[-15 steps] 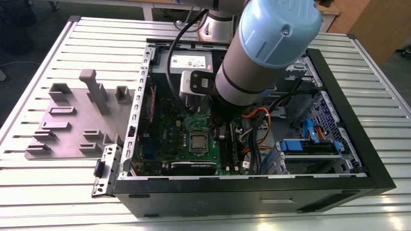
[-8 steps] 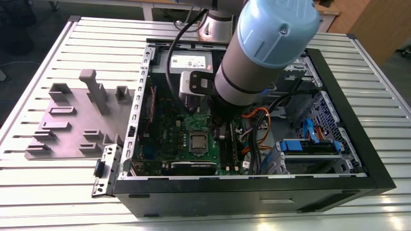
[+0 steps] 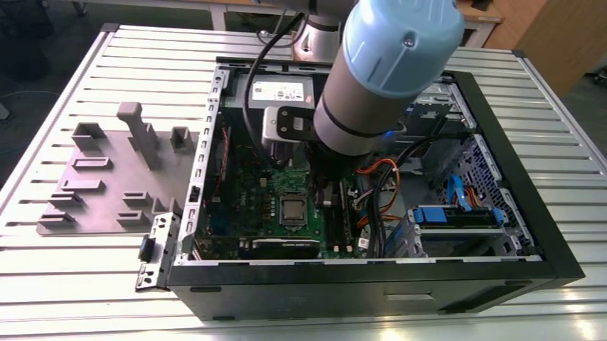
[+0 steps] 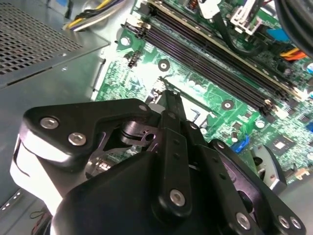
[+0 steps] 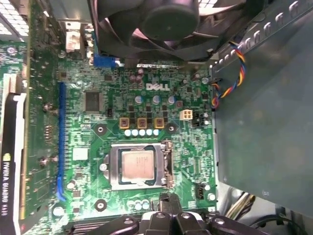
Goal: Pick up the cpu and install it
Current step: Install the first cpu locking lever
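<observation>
The cpu (image 5: 137,165), a small square chip with a silver-grey lid, lies flat inside the metal-framed socket (image 5: 166,166) in the middle of the green motherboard (image 5: 88,137). In the exterior view the cpu (image 3: 292,208) sits just to the left of the black gripper (image 3: 328,195), which hangs under the arm inside the open computer case. My gripper (image 5: 166,199) hovers over the board a short way from the socket's edge, clear of the chip. Its fingers (image 4: 168,98) are shut together with nothing between them.
The black case (image 3: 379,273) walls in the work area. A round fan (image 5: 166,19), a graphics card (image 5: 10,161), memory slots (image 4: 215,63) and orange and black cables (image 3: 379,174) crowd the board. A grey-purple fixture plate (image 3: 95,192) lies on the slatted table at the exterior view's left.
</observation>
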Robot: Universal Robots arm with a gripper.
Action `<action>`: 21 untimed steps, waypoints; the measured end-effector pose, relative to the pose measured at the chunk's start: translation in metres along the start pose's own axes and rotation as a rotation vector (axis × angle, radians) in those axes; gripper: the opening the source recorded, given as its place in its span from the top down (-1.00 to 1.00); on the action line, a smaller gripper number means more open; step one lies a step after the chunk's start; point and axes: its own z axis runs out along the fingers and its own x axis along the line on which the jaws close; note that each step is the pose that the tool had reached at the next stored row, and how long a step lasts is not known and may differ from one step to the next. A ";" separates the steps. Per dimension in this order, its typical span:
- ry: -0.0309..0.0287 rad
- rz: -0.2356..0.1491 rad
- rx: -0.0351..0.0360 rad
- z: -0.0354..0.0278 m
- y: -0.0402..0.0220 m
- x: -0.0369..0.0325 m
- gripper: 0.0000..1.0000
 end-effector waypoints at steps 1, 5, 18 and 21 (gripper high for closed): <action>0.0095 0.001 0.0018 0.0001 0.0004 0.0001 0.79; 0.0218 0.001 0.0036 0.0008 0.0009 0.0002 0.79; 0.0434 -0.004 0.0057 0.0047 0.0019 0.0051 0.79; 0.0524 -0.003 0.0067 0.0056 0.0022 0.0065 0.79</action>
